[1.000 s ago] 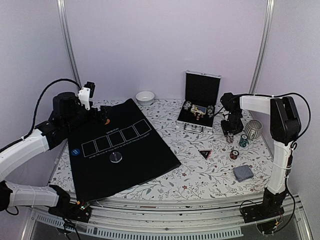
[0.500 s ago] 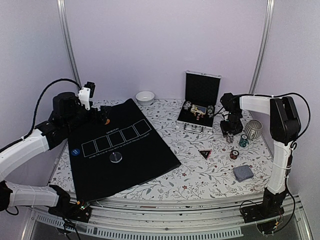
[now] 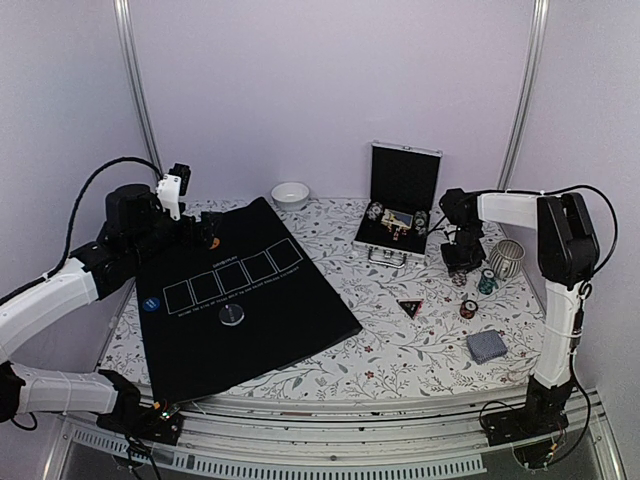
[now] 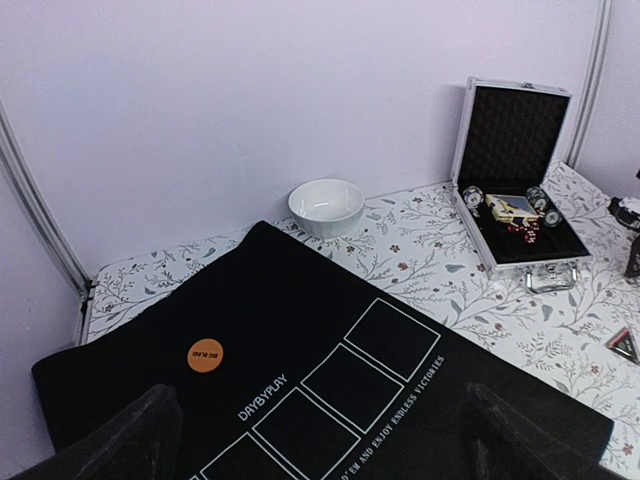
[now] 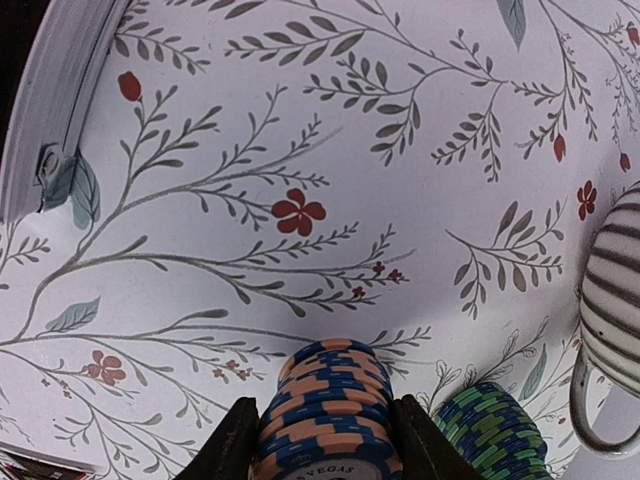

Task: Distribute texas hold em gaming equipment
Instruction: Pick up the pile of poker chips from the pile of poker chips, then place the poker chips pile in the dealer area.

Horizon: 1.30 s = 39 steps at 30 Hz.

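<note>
snugly around chip stack point(image 5: 325, 392): right gripper point(image 5: 327, 442)

A black felt mat point(image 3: 280, 320) printed with five white squares is lying across the left of the flower-patterned desk point(image 3: 410, 350) — a white bowl point(image 3: 290, 194) is sitting just beyond its far corner, while a silver-edged case point(image 3: 404, 178) is standing open toward the right, a striped cup point(image 3: 506, 258) farther right.

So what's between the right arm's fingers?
A blue-orange chip stack, standing on the floral cloth, with both fingers against its sides. The right wrist view shows it.
</note>
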Tool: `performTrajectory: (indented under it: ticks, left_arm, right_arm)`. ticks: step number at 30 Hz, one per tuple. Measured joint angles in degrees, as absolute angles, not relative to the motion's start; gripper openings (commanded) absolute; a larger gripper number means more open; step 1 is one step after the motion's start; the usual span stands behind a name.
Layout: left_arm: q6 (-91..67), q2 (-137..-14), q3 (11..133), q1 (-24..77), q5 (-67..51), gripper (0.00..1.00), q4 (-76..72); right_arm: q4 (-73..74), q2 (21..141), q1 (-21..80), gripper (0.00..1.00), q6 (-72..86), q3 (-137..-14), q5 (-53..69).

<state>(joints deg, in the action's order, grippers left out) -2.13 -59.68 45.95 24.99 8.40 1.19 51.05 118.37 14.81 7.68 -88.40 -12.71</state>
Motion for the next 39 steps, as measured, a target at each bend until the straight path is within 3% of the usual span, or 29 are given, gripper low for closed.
performTrajectory:
  ticks: [5, 8, 23, 29, 39]
  left_arm:
    - [-1.91, -59.70, 45.95, 24.99, 8.40, 0.98, 1.21]
    - [-1.91, -59.75, 45.95, 24.99, 8.40, 0.98, 1.19]
    - [-1.63, -59.81, 45.95, 24.99, 8.51, 0.98, 1.21]
    - [-1.58, -59.81, 45.95, 24.99, 9.23, 0.98, 1.21]
    - [-1.50, -59.42, 45.95, 24.99, 9.93, 0.98, 1.21]
  right_arm:
    - [51.40, 118.37, 14.81, 0.09, 7.68, -88.47, -13.30]
    - [52.40, 118.37, 14.81, 0.04, 7.68, -88.79, -13.67]
    - [57.98, 117.34, 17.45, 0.03, 7.46, -98.43, -13.23]
    - [61.04, 119.50, 29.85, 0.03, 8.10, -111.33, -13.13]
    - [61.87, 136.38, 50.96, 0.03, 7.68, -130.87, -5.91]
